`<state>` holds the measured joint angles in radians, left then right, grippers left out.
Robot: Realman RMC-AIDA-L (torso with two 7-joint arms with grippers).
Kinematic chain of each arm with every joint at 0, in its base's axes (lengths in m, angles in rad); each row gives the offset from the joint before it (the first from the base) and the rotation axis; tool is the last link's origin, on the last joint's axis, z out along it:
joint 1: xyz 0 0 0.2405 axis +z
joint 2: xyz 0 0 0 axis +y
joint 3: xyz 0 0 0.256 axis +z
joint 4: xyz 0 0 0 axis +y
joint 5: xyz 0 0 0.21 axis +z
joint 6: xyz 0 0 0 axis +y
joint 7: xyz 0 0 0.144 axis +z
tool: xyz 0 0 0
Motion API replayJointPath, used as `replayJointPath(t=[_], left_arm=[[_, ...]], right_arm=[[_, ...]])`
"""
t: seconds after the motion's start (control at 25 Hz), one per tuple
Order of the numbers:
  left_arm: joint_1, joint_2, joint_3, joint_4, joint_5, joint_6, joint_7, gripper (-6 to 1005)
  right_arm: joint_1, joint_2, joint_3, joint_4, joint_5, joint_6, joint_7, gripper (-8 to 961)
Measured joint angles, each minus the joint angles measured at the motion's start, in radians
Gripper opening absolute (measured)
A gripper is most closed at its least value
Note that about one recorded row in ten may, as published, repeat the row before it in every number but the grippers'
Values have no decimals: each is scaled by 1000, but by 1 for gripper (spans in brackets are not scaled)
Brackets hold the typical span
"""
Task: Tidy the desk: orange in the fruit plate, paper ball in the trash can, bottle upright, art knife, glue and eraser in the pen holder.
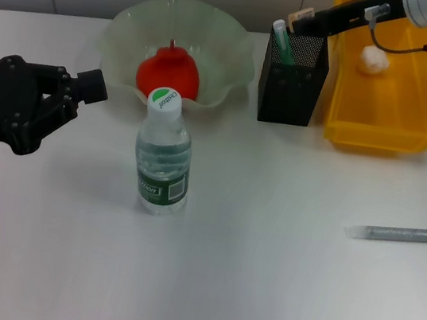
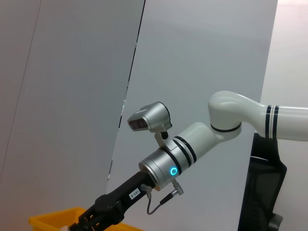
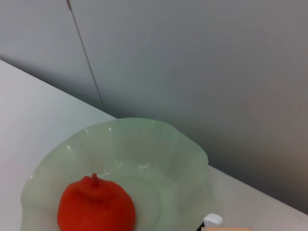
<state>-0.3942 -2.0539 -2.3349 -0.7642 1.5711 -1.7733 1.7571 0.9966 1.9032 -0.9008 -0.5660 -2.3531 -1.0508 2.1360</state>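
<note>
The orange (image 1: 168, 73) lies in the pale-green fruit plate (image 1: 230, 46), which also shows in the right wrist view with the orange (image 3: 96, 209) inside the plate (image 3: 159, 144). The bottle (image 1: 163, 156) stands upright in front of the plate. My right gripper (image 1: 305, 18) hovers just above the black mesh pen holder (image 1: 292, 79), shut on the tan eraser (image 1: 301, 15). A green glue stick (image 1: 282, 41) stands inside the holder. The paper ball (image 1: 373, 60) rests in the yellow trash can (image 1: 387, 130). The grey art knife (image 1: 403, 233) lies on the table at the right. My left gripper (image 1: 89, 86) idles at the left, beside the plate.
The white table stretches wide in front of the bottle and between the bottle and the art knife. The left wrist view shows my right arm (image 2: 192, 149) against a grey wall and a corner of the yellow trash can (image 2: 53, 219).
</note>
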Motion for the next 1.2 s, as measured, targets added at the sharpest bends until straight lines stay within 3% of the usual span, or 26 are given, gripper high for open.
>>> replayJointPath(t=[0.92, 1.12, 1.2], left_arm=[[0, 1, -4, 10, 0, -9, 5, 7], [0, 1, -4, 10, 0, -10, 5, 8], [0, 1, -4, 10, 0, -11, 5, 8]], right_arm=[[-6, 10, 0, -14, 1, -4, -5, 455], [-50, 34, -4, -107, 0, -44, 30, 454], [-100, 62, -12, -230, -7, -94, 77, 453]])
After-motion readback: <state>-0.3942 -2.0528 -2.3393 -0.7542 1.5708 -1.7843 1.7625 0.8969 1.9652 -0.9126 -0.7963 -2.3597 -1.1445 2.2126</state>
